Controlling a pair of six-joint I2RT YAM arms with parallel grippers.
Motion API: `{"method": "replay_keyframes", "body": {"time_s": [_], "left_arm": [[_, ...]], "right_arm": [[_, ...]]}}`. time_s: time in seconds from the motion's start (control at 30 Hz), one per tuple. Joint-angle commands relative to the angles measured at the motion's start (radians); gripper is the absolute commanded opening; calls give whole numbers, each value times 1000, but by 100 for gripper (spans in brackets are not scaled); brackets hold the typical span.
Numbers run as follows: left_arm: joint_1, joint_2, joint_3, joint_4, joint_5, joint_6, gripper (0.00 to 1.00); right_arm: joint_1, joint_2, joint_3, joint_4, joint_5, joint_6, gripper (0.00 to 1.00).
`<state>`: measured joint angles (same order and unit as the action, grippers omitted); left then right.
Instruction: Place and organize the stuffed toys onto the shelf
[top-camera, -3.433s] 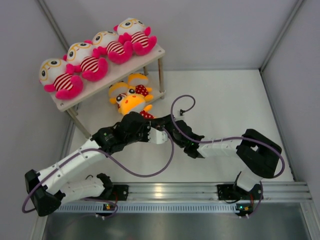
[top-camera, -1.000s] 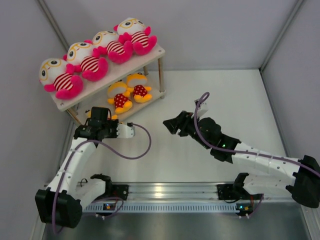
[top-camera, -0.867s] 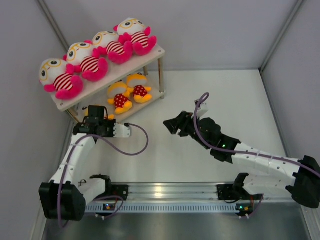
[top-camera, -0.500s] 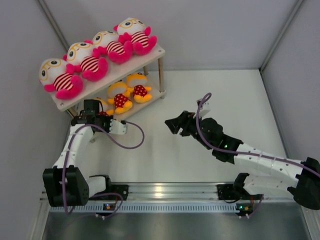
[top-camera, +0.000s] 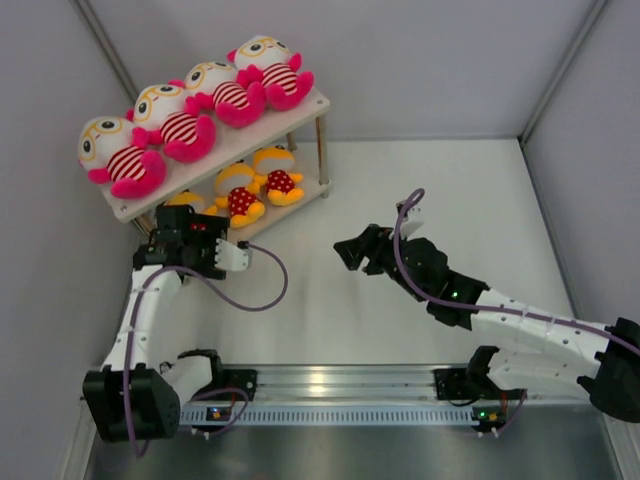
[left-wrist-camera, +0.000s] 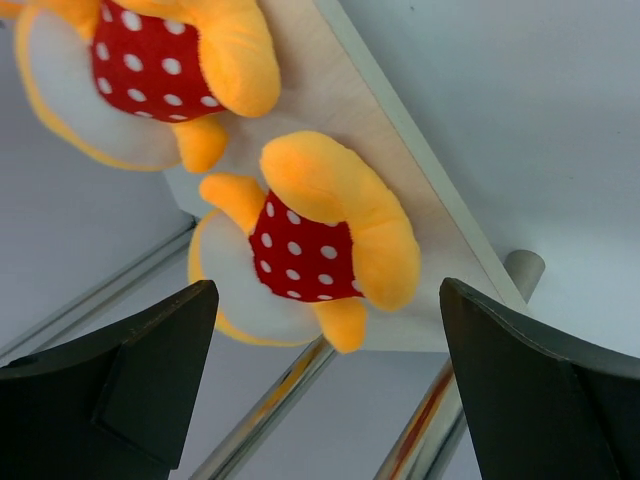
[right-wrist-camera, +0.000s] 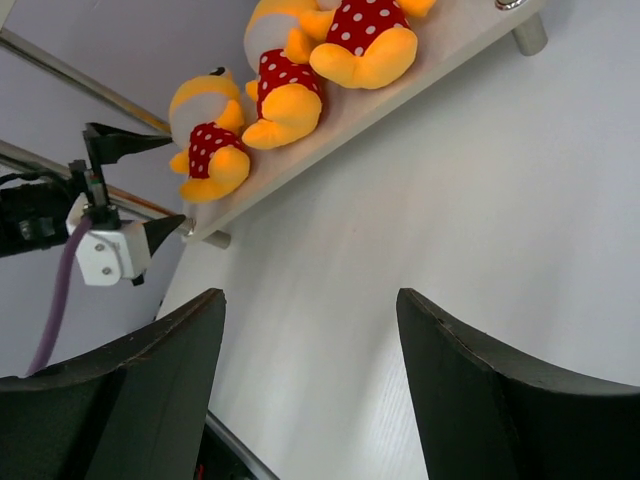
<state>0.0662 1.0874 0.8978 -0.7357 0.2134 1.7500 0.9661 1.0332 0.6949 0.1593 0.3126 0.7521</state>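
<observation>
The shelf (top-camera: 243, 141) stands at the back left. Several large stuffed toys (top-camera: 175, 122) with white heads and striped shirts lie in a row on its top board. Three small yellow toys in dotted red shirts lie on the lower board (right-wrist-camera: 330, 130): one at the left end (top-camera: 184, 200), one in the middle (top-camera: 240, 192), one on the right (top-camera: 279, 172). My left gripper (top-camera: 178, 223) is open just in front of the left-end toy (left-wrist-camera: 310, 240), not touching it. Over bare table, my right gripper (top-camera: 350, 250) is open and holds nothing (right-wrist-camera: 310, 295).
Silver shelf legs (left-wrist-camera: 270, 400) pass below the lower board close to my left fingers (left-wrist-camera: 150, 370). Grey walls close the cell on the left (top-camera: 50, 260) and right (top-camera: 590, 200). A metal rail (top-camera: 400, 385) runs along the near edge. Purple cables trail from both arms.
My left gripper has opened and let go of the small yellow toy at the left end of the lower board, then drawn back a little. The right arm drifted slightly right.
</observation>
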Motion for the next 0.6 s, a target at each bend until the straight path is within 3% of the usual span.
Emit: {"method": "replay_keyframes", "body": {"time_s": [0.0, 0.1, 0.17, 0.3, 0.57], "left_arm": [[7, -104, -22, 13, 101, -38, 98], [7, -187, -20, -43, 141, -127, 98], [6, -219, -17, -193, 188, -202, 98], [4, -369, -124, -294, 238, -344, 98], [6, -537, -299, -292, 35, -604, 94]], "right_arm": [[-10, -33, 5, -3, 13, -13, 70], [-9, -41, 8, -21, 16, -16, 70], [-9, -45, 8, -32, 17, -17, 70], [-9, -56, 14, -64, 39, -40, 71], [-84, -82, 68, -305, 54, -122, 80]]}}
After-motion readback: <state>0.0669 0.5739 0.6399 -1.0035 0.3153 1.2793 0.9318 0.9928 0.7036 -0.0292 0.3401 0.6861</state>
